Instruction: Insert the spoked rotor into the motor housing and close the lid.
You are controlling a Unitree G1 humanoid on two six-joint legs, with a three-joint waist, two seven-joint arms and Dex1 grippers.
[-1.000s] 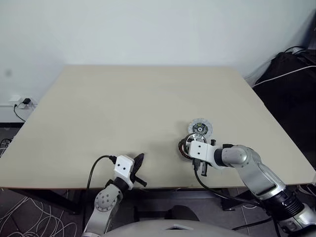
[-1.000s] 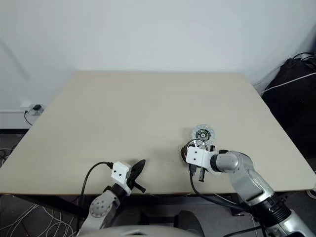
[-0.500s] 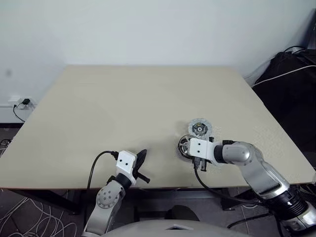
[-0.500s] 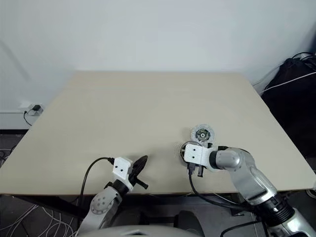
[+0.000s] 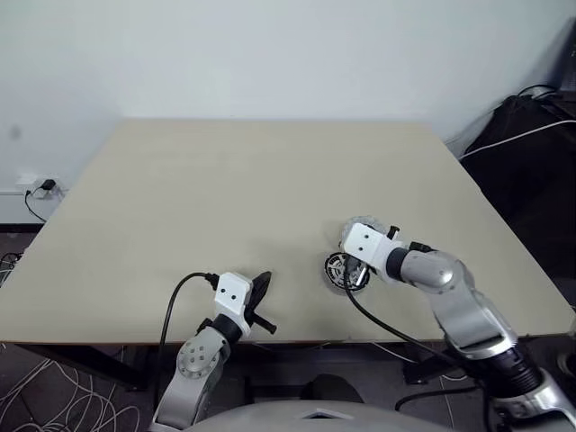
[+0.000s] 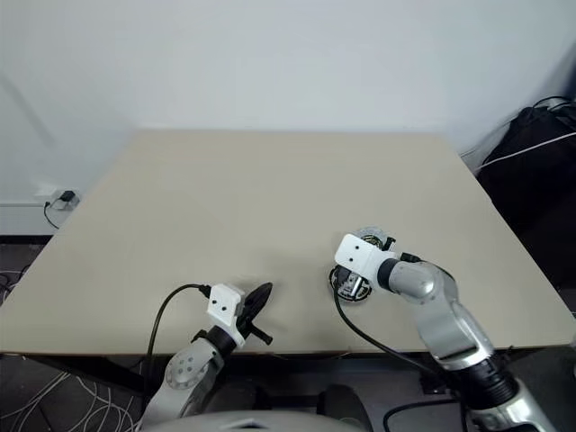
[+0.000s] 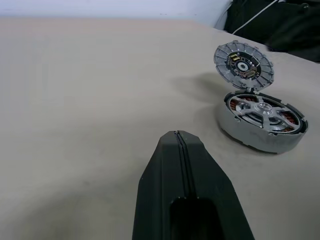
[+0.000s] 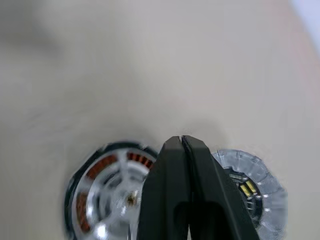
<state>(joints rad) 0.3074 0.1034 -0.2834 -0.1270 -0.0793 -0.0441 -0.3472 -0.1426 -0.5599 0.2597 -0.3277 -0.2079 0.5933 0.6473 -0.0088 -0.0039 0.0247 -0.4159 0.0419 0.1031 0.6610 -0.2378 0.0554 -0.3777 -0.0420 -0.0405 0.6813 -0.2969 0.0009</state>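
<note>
Left wrist view: shiny silver spoked rotor seated in round dark copper-wound motor housing; pale grey disc lid propped behind, tilted; left gripper, right gripper both clenched, empty.

table: plain beige
lid: pale grey, dark patterned centre
spoked rotor: shiny silver
motor housing: copper-coloured windings
</note>
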